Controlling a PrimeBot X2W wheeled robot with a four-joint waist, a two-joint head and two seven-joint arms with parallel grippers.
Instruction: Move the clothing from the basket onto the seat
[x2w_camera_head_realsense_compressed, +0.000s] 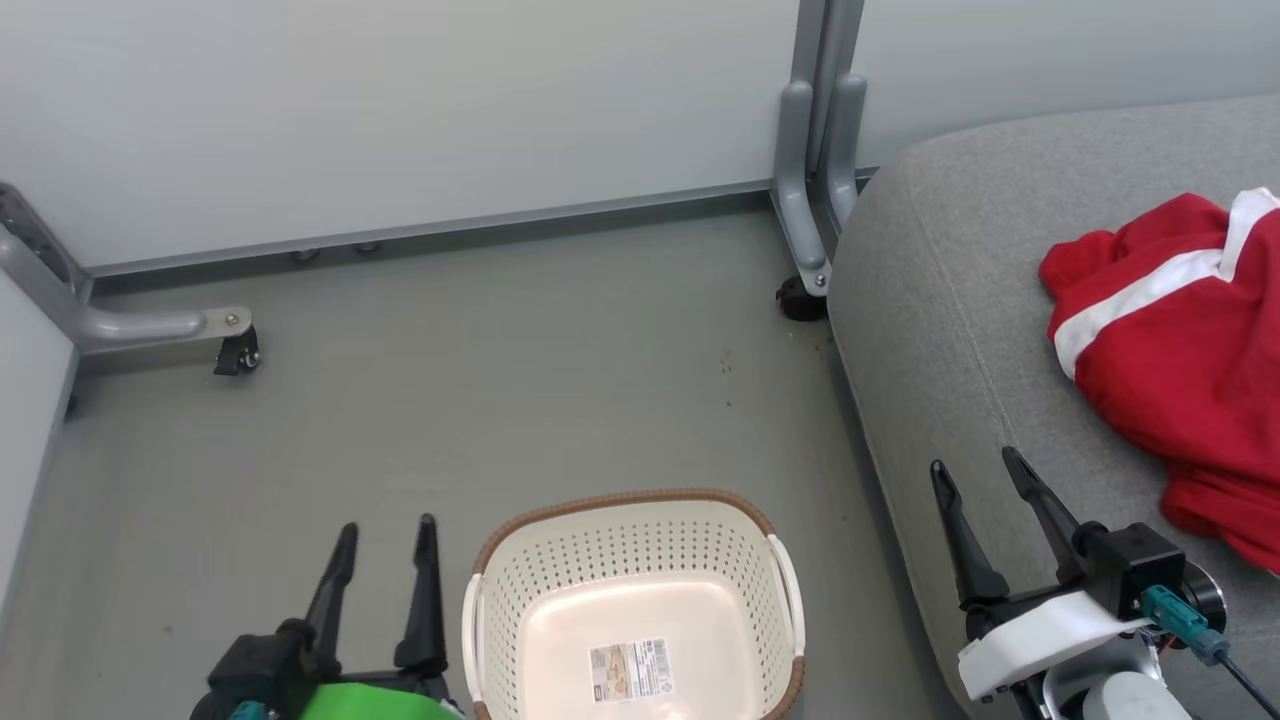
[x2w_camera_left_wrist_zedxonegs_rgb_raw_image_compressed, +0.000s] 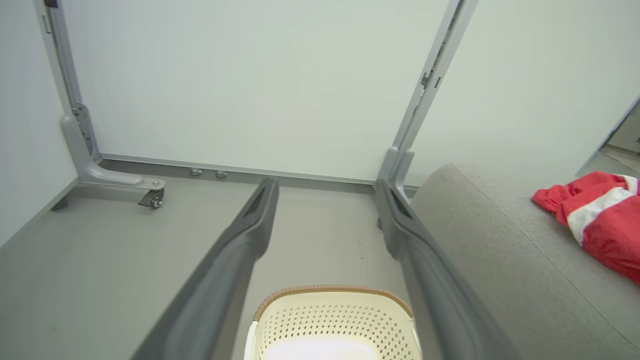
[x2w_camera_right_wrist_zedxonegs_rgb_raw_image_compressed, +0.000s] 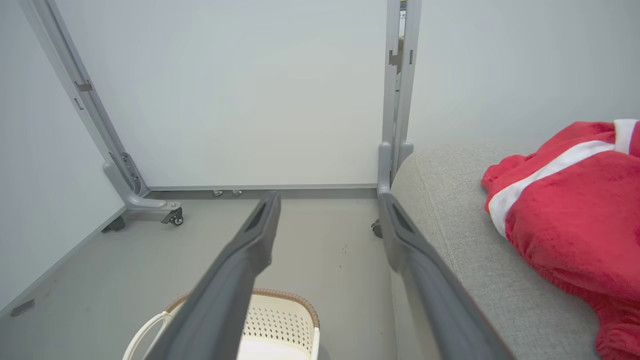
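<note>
The clothing (x2w_camera_head_realsense_compressed: 1180, 370) is lying on the seat (x2w_camera_head_realsense_compressed: 950, 300), at the right side of the head view, as a crumpled red heap with a white stripe running across it. The heap is resting fully on the grey cushion and is well apart from the basket (x2w_camera_head_realsense_compressed: 620, 497).

The right gripper (x2w_camera_head_realsense_compressed: 973, 460) is showing over the near left edge of the seat. Its 2 fingers are standing clearly spread and are gripping nothing. The clothing is lying to the right of these fingers and a little ahead of them, near but not touching.

The left gripper (x2w_camera_head_realsense_compressed: 388, 525) is hanging over the floor (x2w_camera_head_realsense_compressed: 500, 380), just beside the left wall of the basket. Its 2 fingers are also standing apart, with nothing between them. The clothing is lying far to its right, and the basket and the right gripper are standing between them.

The basket is standing on the floor between the 2 grippers, showing its pale bottom with a paper label (x2w_camera_head_realsense_compressed: 630, 670).
</note>
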